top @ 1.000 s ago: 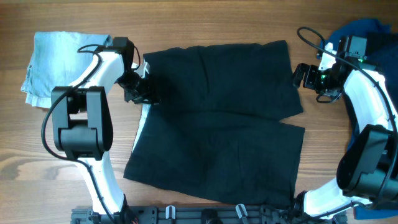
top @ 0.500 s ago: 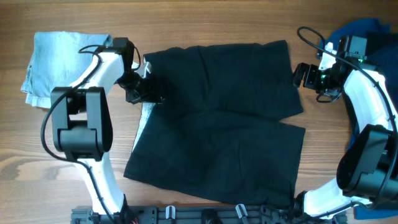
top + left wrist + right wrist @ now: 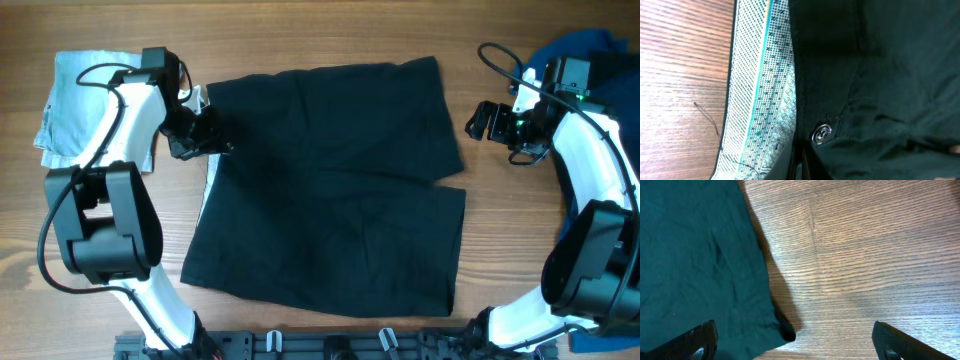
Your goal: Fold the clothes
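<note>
The black shorts (image 3: 330, 190) lay spread flat across the middle of the table (image 3: 330, 40). Their waistband faced the left edge and the two legs reached toward the right edge. The left gripper (image 3: 212, 140) was clamped tight on the waistband partway along the left edge of the shorts. From its wrist camera I could see the patterned lining (image 3: 765, 85) with a teal stripe turned outward, and a metal button (image 3: 821, 134) just beside the pinched fold. The right gripper (image 3: 476, 122) hung with its jaws spread wide and nothing between them. It was over bare wood just beside the far leg's hem, not touching the cloth. A folded denim (image 3: 75, 100) piece sat in the far-left corner, and a blue garment (image 3: 590, 48) lay in the far-right corner behind the right arm.
</note>
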Robot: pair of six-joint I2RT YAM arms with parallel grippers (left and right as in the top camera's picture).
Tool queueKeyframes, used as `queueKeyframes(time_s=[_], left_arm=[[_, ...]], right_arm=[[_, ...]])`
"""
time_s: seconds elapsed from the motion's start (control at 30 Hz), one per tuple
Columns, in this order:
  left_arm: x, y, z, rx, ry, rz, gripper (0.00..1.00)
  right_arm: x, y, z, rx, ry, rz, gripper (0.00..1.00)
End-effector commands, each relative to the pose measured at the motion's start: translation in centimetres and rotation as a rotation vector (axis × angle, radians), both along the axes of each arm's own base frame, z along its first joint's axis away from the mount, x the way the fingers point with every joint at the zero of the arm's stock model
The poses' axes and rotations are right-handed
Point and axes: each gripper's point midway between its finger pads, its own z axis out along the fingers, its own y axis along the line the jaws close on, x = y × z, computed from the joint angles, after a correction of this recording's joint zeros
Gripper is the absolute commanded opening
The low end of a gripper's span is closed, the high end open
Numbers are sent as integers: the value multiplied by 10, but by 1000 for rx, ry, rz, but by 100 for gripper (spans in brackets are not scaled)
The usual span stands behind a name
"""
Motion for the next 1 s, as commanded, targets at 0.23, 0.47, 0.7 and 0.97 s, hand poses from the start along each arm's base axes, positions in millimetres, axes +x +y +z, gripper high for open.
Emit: queueKeyframes(time_s=[0.23,0.47,0.7,0.97], left_arm=[[-8,26,-14,144,43,125,4],[-7,26,-14,144,40,125,4],[-9,26,-14,143,47,124,4],[-10,25,-14,139,50,124,5]], right_arm=[[-1,-8,-7,-68,10,45,84],[12,-3,-30,-47,3,113,68],[34,15,-81,57,-34,223,61],[26,52,-85,123,1,302,58]])
